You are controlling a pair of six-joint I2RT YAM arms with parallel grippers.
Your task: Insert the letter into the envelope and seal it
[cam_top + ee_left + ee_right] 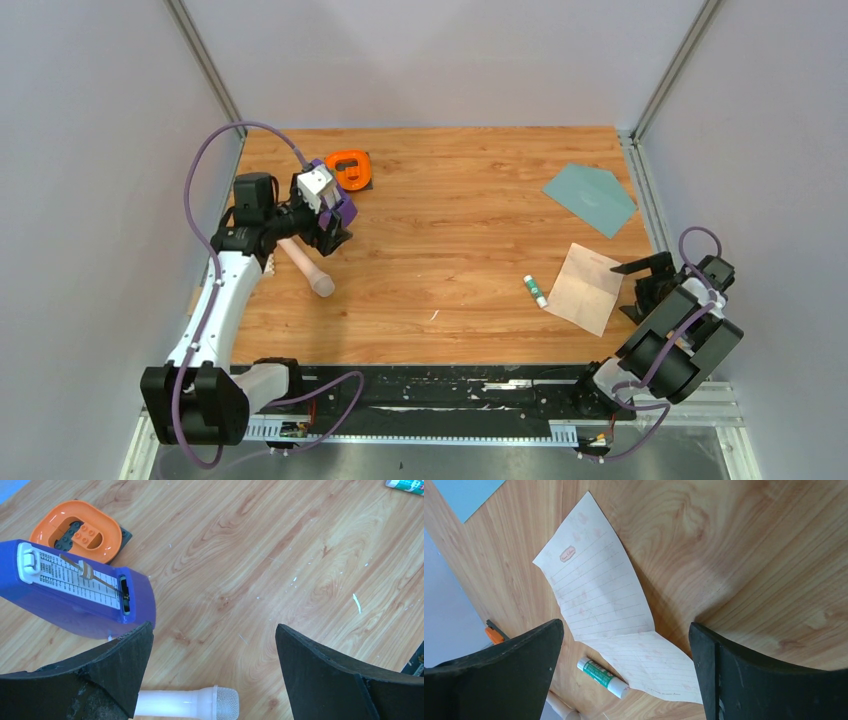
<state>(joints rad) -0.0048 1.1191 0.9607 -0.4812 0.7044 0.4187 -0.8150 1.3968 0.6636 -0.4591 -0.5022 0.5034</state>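
The letter (585,288) is a pale beige-pink lined sheet with a fold crease, lying flat at the right of the wooden table. The right wrist view shows it too (599,605). The grey-teal envelope (590,197) lies flat beyond it, apart from it; only its corner shows in the right wrist view (464,495). My right gripper (640,285) is open and empty just right of the letter, with the sheet showing between its jaws (626,650). My left gripper (335,238) is open and empty at the far left, well away from both papers (214,645).
A green-and-white glue stick (535,291) lies against the letter's left edge (601,676). At the left are a purple metronome (75,590), an orange ring holding toy bricks (75,530) and a pinkish toy microphone (308,265). Grey walls enclose the table on three sides.
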